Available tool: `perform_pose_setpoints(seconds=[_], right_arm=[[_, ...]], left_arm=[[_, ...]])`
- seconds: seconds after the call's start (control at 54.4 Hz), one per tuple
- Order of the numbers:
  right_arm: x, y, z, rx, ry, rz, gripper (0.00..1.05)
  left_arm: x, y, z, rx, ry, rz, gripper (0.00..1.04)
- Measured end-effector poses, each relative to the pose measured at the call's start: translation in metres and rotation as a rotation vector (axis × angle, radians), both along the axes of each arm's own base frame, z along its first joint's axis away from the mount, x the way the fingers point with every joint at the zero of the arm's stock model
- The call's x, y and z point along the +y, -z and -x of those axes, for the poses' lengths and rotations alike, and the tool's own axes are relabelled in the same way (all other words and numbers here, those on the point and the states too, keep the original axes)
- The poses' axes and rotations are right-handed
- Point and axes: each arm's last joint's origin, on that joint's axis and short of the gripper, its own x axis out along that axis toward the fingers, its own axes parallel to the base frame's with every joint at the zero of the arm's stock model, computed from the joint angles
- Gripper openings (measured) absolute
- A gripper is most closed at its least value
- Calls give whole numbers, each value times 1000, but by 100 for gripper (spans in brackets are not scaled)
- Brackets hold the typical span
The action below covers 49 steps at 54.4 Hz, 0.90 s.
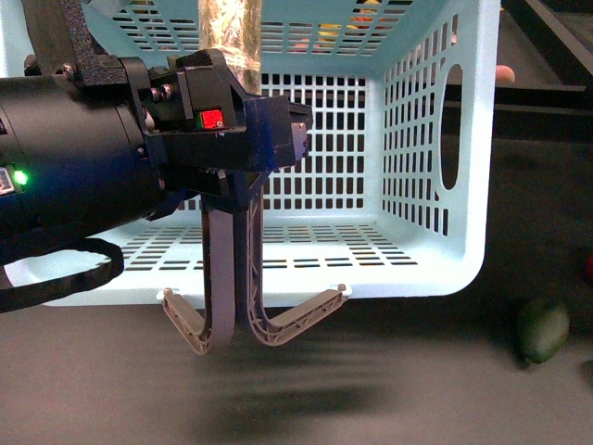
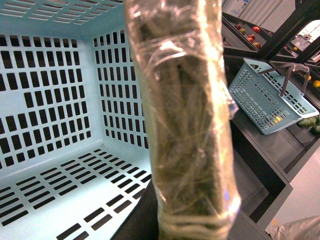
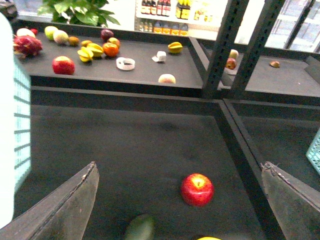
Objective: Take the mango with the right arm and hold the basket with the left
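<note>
The pale-blue basket is tilted toward me in the front view, and its slotted floor shows at the lower left of the left wrist view. My left gripper, on the black arm with the red button and green light, is shut on the basket's grey-brown handles, which hang in loops below it. One tape-wrapped finger crosses the left wrist view. My right gripper is open and empty above the dark table. A thin yellow sliver shows at the picture's bottom edge; I cannot tell whether it is the mango.
A red apple and a dull dark-green fruit lie on the table under the right gripper. The green fruit sits right of the basket. A back shelf holds several fruits. A second blue basket stands on a side shelf.
</note>
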Motion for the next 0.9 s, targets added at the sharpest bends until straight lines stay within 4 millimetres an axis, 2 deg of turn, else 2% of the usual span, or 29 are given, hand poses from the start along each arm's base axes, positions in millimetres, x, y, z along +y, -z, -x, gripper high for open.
perform_pose_setpoints(seconds=[0.11, 0.349, 0.716, 0.9], right_arm=[[-19, 6, -19, 75, 16, 28, 97], [-69, 52, -56, 329, 7, 105, 97], [-127, 125, -79, 687, -154, 229, 97], [-139, 150, -87, 772, -291, 399, 97]], left_arm=[[0, 0, 0, 1, 0, 1, 9], [0, 0, 0, 0, 0, 0, 9], [0, 0, 0, -1, 0, -1, 9], [0, 0, 0, -1, 0, -1, 9]])
